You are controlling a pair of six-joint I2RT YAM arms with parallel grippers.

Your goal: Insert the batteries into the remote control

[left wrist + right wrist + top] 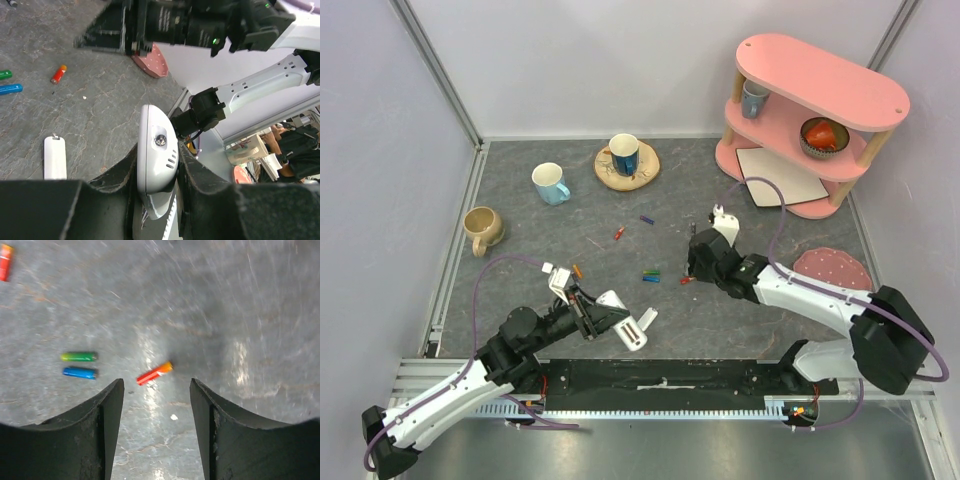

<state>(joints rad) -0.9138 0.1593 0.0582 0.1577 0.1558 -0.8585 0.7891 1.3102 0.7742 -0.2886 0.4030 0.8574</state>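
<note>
Grey mottled bench (520, 205) fills a booth of pale walls. At its far right corner stands a pink shelf (820, 75) (a cup and a bowl sit on its middle level). Toward the far left are three mugs: a beige mug (482, 228), a light-blue mug (550, 183) and a dark-blue mug (624, 153) on a round wooden coaster (645, 172).

The left pincer (157, 147) is clamped on the remote (156, 125), one black finger pressed against each long side, so the white body stands up out of the grip above the bench, near its front edge. A small white cover (55, 157) lies flat on the bench just beside it, to its left in the wrist view.

The right pincer (156, 385) hangs over the middle of the bench with its fingers apart and nothing between them. A red-orange battery (155, 373) lies tilted on the surface just beyond the gap, roughly centred on it and touching neither finger. Off to the left in that view, a green battery (79, 356) and a blue battery (80, 372) lie side by side, parallel, close together (other batteries lie scattered farther off).
</note>
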